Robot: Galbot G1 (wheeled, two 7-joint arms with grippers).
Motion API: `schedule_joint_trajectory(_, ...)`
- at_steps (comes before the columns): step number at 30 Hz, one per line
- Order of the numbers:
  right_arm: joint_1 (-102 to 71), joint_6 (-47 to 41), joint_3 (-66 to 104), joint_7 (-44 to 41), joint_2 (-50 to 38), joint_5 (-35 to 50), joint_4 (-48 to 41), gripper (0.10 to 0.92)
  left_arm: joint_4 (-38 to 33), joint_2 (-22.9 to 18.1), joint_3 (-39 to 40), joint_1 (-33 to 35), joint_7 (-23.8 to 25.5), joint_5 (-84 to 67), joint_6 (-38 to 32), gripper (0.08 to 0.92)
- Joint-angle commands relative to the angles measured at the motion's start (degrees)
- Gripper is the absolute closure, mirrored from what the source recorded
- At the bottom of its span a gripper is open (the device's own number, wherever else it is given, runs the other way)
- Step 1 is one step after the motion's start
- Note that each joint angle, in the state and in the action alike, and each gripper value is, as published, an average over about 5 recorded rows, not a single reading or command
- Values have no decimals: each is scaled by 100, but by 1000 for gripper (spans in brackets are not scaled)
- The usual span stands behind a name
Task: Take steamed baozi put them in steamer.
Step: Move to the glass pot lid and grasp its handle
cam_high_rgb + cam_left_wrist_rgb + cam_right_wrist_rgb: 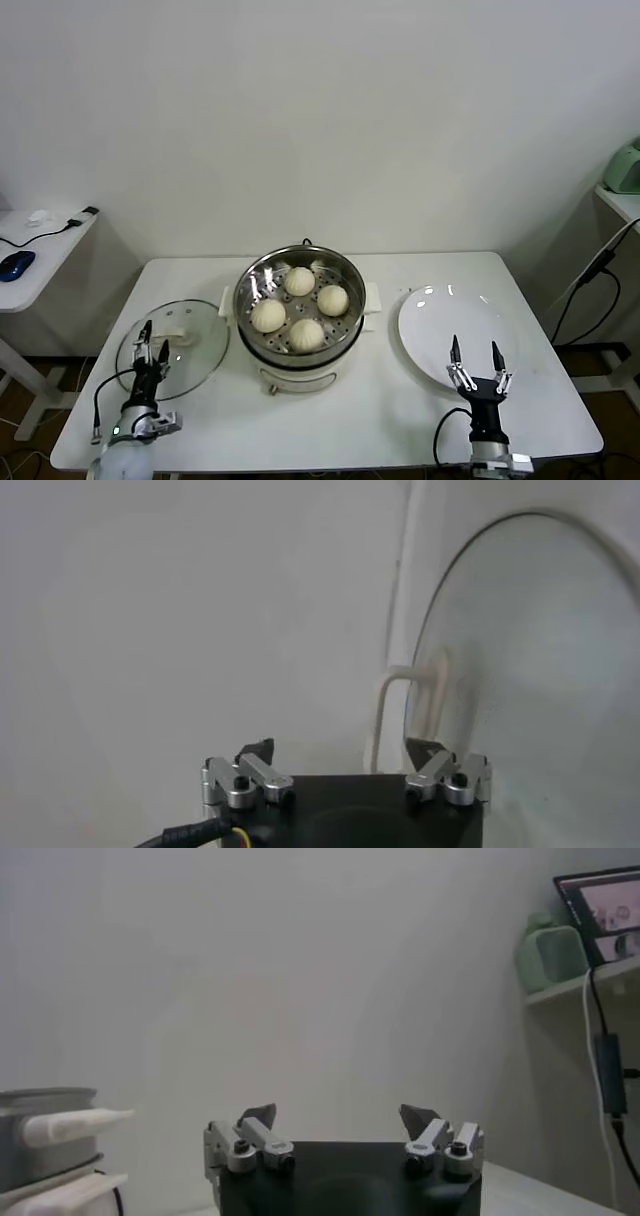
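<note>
Steamed baozi, four buns, sit inside the steamer mid-surface. Left claw hovers spread and empty over the glass lid. Right claw, spread and empty, hangs over the white plate.

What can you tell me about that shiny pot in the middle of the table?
The steamer is a round pot of polished steel sitting on a white base with a small white handle at each side. It stands upright and uncovered at the middle of the white table. Inside lies a perforated steel tray carrying four baozi, smooth cream-white domes set in a loose ring. A glass lid lies flat beside it, and a white plate on the other side. Neither gripper touches it.
</note>
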Motion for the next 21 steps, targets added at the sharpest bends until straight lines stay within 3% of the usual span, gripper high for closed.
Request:
schedule_joint_trajectory(1, -137, 56, 33, -34, 43, -53, -13, 203, 143, -36, 61, -192, 21, 155, 64, 177)
schedule_joint_trajectory(13, -145, 82, 50, -41, 115, -135, -23, 203, 392, -27, 76, -387, 84, 324, 144, 186)
schedule_joint_trajectory(21, -159, 80, 94, -27, 122, -142, 39, 203, 504, 8, 78, -452, 174, 336, 118, 389)
